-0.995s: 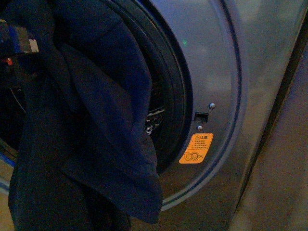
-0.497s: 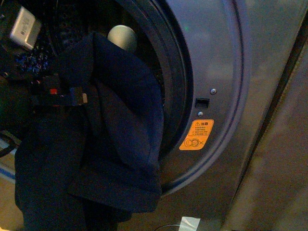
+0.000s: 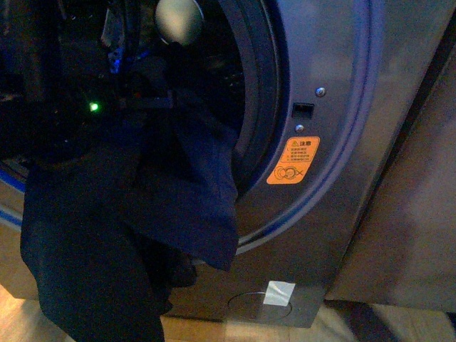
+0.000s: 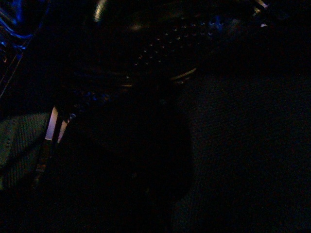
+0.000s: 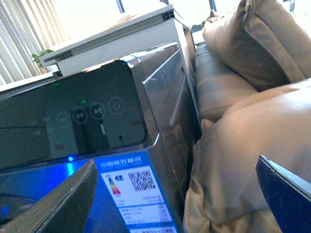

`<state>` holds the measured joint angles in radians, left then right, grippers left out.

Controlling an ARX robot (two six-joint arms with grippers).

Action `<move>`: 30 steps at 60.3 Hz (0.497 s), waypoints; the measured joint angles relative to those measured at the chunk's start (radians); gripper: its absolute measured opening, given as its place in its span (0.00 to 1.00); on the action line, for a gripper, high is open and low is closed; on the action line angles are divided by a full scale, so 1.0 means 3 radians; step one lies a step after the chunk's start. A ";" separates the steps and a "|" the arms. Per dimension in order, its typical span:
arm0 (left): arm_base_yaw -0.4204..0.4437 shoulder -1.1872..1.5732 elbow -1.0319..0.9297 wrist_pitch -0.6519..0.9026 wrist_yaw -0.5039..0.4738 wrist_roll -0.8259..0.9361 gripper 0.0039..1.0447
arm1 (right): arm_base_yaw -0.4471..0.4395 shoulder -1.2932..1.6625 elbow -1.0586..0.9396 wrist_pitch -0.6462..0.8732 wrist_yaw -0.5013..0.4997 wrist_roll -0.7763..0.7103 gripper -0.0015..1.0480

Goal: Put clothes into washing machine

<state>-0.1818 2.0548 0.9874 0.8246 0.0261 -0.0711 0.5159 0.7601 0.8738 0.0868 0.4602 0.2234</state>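
Fingers first: the right fingers (image 5: 68, 199) stand wide apart with nothing between them, well away from the port and up by the top of the washing machine (image 3: 335, 71). Whether the left fingers are clamped on anything I cannot tell. They are lost in the shadow inside the port (image 3: 256, 107), where only a green light (image 3: 93, 107) marks that arm, and the left wrist view is dark.

Two seconds ago the clothes (image 3: 178, 185) hung across the port and hid the cream knob (image 3: 178, 18). Now the knob shows bare at the top of the port, and the upper end of the fabric has gone deeper past the port's rim. I read that as the feed into the drum being under way but not finished. The bulk of the garment drapes out over the port's lower edge and hangs well below it, so I judge it needs lifting or pushing through.

Only the front view shows the garment, the port and the orange sticker (image 3: 293, 160) just outside the rim. The right wrist view shows none of that. It shows the control panel (image 5: 73, 116), the blue-white label (image 5: 136, 189) and a tan sofa (image 5: 243, 160) close beside the machine.
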 joint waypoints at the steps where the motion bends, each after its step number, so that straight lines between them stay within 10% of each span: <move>1: 0.0000 0.0018 0.0034 -0.0013 -0.0008 0.0000 0.05 | 0.0056 -0.0010 -0.0024 0.0018 0.0064 -0.0006 0.93; 30: -0.0003 0.0815 0.1508 -0.0649 -0.0268 0.0071 0.05 | -0.0163 -0.0045 -0.0094 -0.0041 0.0153 -0.0060 0.93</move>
<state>-0.1825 2.2993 1.4399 0.6300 -0.0544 -0.0498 0.4671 0.7467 0.8455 0.0746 0.5060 0.2054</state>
